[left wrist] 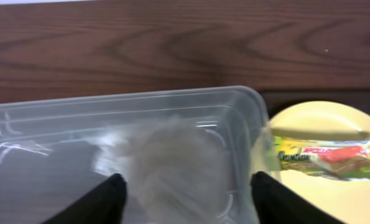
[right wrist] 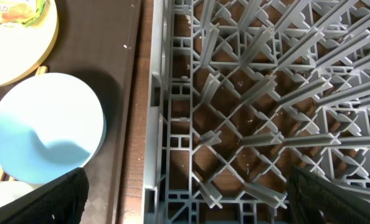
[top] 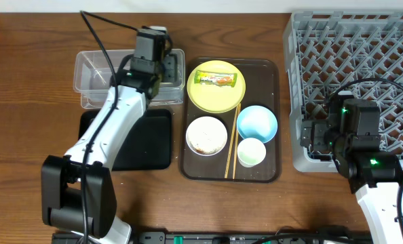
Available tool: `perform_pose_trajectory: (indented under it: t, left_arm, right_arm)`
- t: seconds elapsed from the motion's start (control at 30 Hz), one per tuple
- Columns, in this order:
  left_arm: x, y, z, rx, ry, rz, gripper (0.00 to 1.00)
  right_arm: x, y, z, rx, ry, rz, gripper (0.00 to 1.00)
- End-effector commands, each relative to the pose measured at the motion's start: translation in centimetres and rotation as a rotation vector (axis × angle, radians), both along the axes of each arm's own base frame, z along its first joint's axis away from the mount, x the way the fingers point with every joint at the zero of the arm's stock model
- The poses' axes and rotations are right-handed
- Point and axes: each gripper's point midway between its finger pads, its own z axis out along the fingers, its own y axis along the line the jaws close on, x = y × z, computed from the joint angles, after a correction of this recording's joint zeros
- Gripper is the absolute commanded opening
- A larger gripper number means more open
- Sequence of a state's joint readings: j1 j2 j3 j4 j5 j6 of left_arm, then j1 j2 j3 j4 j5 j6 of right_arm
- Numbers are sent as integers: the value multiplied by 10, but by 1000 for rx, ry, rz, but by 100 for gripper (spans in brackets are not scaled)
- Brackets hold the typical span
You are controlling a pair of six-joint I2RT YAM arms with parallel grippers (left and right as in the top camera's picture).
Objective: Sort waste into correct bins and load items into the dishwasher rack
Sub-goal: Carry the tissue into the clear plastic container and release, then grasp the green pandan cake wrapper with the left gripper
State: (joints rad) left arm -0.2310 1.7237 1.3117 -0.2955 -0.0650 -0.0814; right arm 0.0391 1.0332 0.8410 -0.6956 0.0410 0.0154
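Wrapper (top: pixel 219 79) sat on yellow plate (top: pixel 212 99), left gripper (left wrist: pixel 190 182) spread wide over clear tub (left wrist: pixel 172 101), right gripper (right wrist: pixel 188 180) wide too.

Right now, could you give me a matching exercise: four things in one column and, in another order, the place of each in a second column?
Things
1. wrapper
2. chopsticks
3. tub
4. rack

Places
A. farthest right in the overhead view
B. on the yellow plate
C. under the left gripper
D. between the white bowl and the blue bowl

Pairs: 1-B, 2-D, 3-C, 4-A
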Motion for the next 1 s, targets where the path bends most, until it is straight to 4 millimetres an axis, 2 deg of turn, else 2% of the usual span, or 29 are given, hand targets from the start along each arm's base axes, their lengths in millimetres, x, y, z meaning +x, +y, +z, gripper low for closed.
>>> perform_pose_trajectory:
  t: [0.0, 0.2, 0.4, 0.5, 0.57, 0.73, 0.97]
  left_arm:
    - [1, -15, 6, -58, -6, -51, 75]
    - [-4, -51, 14, -292, 11, 19, 75]
    - [-10, -102, 8, -316, 7, -71, 76]
    - [-11, -123, -6, -260, 5, -163, 80]
    - [-13, -130, -20, -271, 39, -152, 80]
    - [-15, -141, -57, -500, 174, 120, 79]
    - [-3, -177, -75, -566, 131, 84, 80]
  right_arm:
    - [3, 5, 8, 11, -18, 4, 99]
    - [3, 5, 8, 11, -19, 4, 99]
    - [3, 5, 8, 11, -19, 4, 99]
    - [3, 5, 8, 11, -18, 4, 99]
    - [3, 5, 8, 11, -18, 4, 99]
    - [4, 5, 8, 11, -20, 4, 99]
    - [3, 5, 8, 11, -19, 5, 99]
